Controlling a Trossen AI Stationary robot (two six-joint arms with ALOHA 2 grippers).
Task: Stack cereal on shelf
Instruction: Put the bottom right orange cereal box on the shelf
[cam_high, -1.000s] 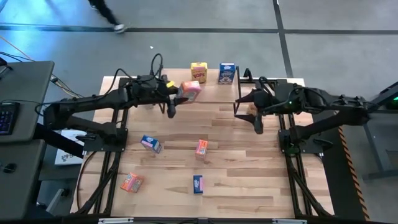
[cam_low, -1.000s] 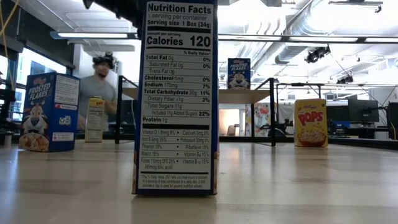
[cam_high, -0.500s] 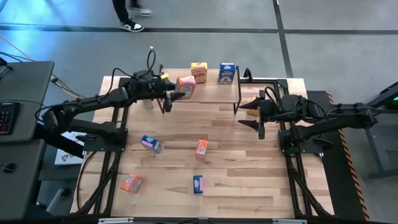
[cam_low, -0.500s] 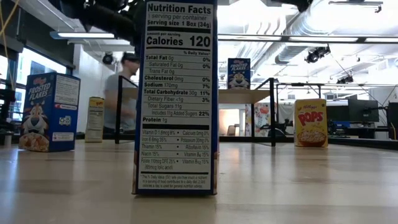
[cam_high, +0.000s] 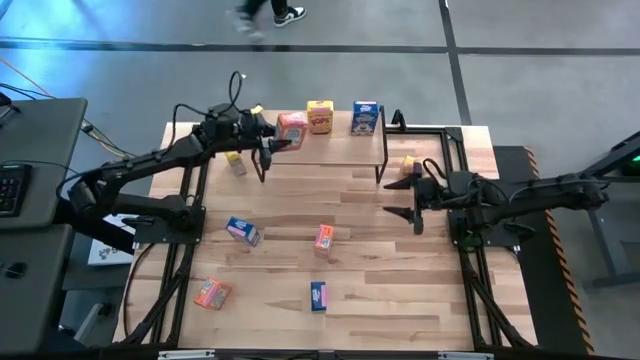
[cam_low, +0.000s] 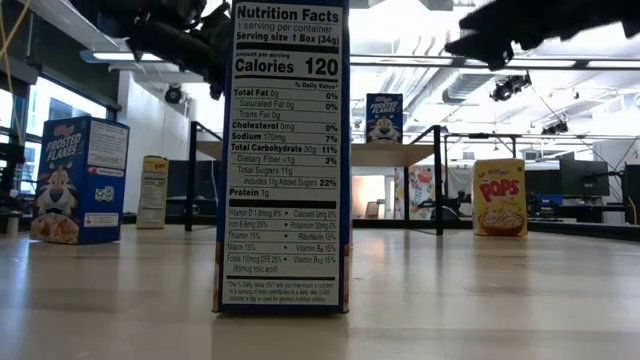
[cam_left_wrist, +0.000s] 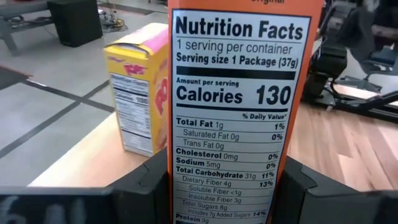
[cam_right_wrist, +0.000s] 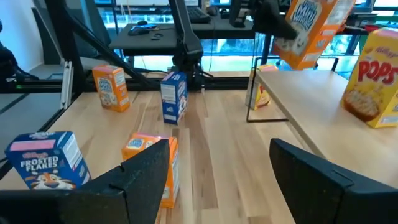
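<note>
My left gripper (cam_high: 280, 140) is shut on an orange-red cereal box (cam_high: 292, 127) above the left end of the shelf (cam_high: 345, 148). On the shelf's top stand a yellow box (cam_high: 320, 116) and a blue box (cam_high: 365, 118). In the left wrist view the held box (cam_left_wrist: 231, 118) fills the middle, with the yellow box (cam_left_wrist: 140, 93) beside it. My right gripper (cam_high: 405, 197) hangs open above the table's right part, near a yellow box (cam_high: 408, 165), with nothing between its fingers (cam_right_wrist: 146, 171). My left gripper pinches the orange-red box between its two fingers (cam_left_wrist: 149, 186), one on each broad face, low on the box (cam_left_wrist: 186, 186). The fingers come nearly level from the table's left. The box is roughly upright and lifted clear above the shelf top (cam_right_wrist: 311, 31).
Loose boxes are scattered on the table: blue (cam_high: 242, 231), orange-red (cam_high: 324, 237), orange-red (cam_high: 212, 292), blue (cam_high: 319, 296), and a yellow one (cam_high: 235, 160) under the left arm. A blue box (cam_low: 285, 155) stands right before the low camera. A person walks beyond the far edge.
My left gripper has carried the orange-red box toward the table's far edge and a little left, over the shelf's left end. My right gripper has come down toward the table and drawn back a little toward the right edge, still open.
</note>
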